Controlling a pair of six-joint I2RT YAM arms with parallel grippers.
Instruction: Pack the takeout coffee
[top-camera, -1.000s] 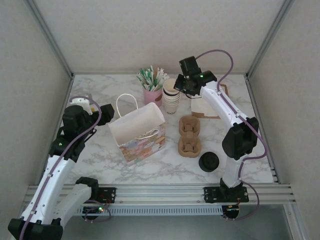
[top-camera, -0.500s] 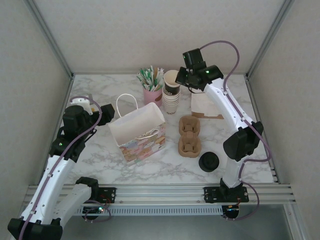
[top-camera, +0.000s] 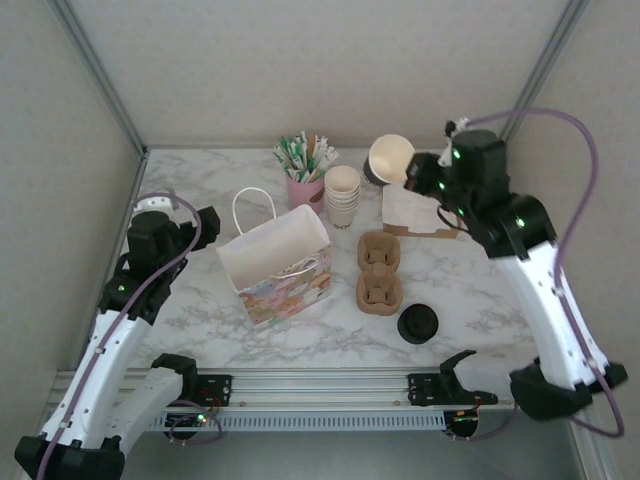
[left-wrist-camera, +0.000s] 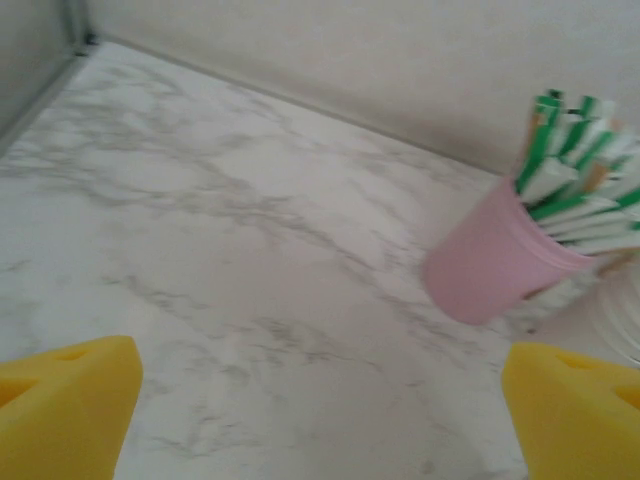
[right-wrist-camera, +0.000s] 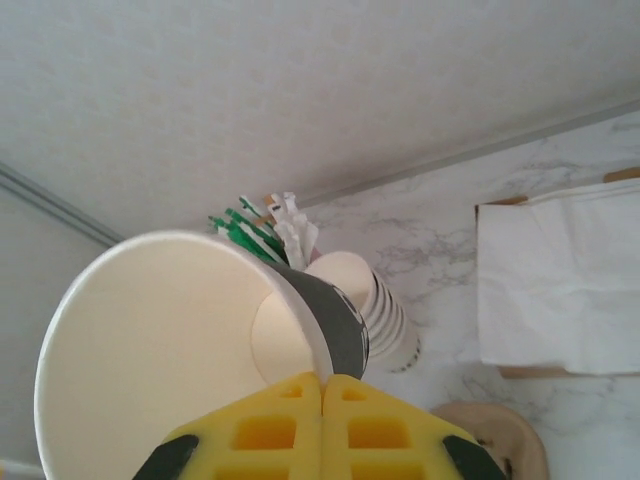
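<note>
My right gripper (top-camera: 413, 176) is shut on the rim of a lidless cream paper cup (top-camera: 390, 157) with a dark band, held tilted in the air right of the stack of lidless cups (top-camera: 342, 196). In the right wrist view the yellow pads (right-wrist-camera: 300, 420) pinch the cup's wall (right-wrist-camera: 160, 350), its mouth facing the camera, with the stack (right-wrist-camera: 378, 300) below. No cup with a black lid is in view. My left gripper (top-camera: 205, 222) hangs open over bare marble at the left, left of the open paper bag (top-camera: 275, 262); its fingertips (left-wrist-camera: 65, 400) stand wide apart.
A two-piece pulp cup carrier (top-camera: 379, 270) lies in the middle, a pile of black lids (top-camera: 417, 323) in front of it. A pink holder of straws (top-camera: 304, 190) (left-wrist-camera: 490, 265) stands at the back. A stack of white napkins in a flat brown tray (top-camera: 405, 215) (right-wrist-camera: 560, 290) lies back right.
The right arm lifted the top cup off the stack and swung it up and to the right, tilting it. The left arm has barely moved.
</note>
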